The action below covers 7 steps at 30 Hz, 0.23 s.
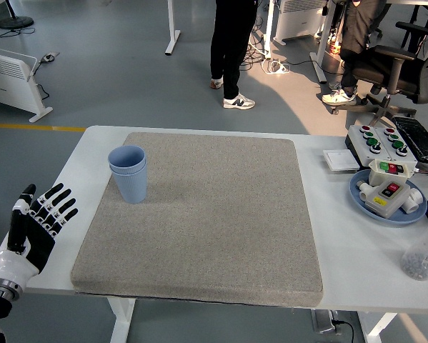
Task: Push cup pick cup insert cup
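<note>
Two blue cups (128, 174) stand nested, one inside the other, upright on the left rear part of the grey felt mat (206, 221). My left hand (35, 223) hovers at the table's left edge, well to the front left of the cups, its fingers spread and holding nothing. The right arm does not show in the head view.
A blue plate (361, 196) with off-white button boxes (386, 193) sits at the right, beside a control panel (381, 141) and a clear bottle (422, 254). A person in dark trousers (230, 43) stands beyond the table. An office chair (399, 68) is at the back right.
</note>
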{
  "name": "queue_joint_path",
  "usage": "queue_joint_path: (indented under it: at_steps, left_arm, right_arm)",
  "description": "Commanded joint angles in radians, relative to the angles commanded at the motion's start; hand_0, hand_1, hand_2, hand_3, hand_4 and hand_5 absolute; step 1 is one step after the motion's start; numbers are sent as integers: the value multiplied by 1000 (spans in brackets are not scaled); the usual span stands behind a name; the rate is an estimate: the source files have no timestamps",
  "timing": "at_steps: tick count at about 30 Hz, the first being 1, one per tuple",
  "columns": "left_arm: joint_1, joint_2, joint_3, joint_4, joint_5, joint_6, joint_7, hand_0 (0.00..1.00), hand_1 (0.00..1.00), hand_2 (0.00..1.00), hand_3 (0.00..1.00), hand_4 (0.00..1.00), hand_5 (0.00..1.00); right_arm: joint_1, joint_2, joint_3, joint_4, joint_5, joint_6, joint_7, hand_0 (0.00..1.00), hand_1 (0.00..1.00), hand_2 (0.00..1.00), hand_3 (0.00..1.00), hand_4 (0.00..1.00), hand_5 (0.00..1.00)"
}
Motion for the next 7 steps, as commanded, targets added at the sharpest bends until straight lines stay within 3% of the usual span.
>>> queue_joint_path:
  at_steps: [7]
  left_arm:
    - [-1,1,9,3,2,-9,6,861,872,874,809,669,998]
  right_arm:
    - [-3,0,-1,0,-1,0,-1,528,546,510,620,233,998]
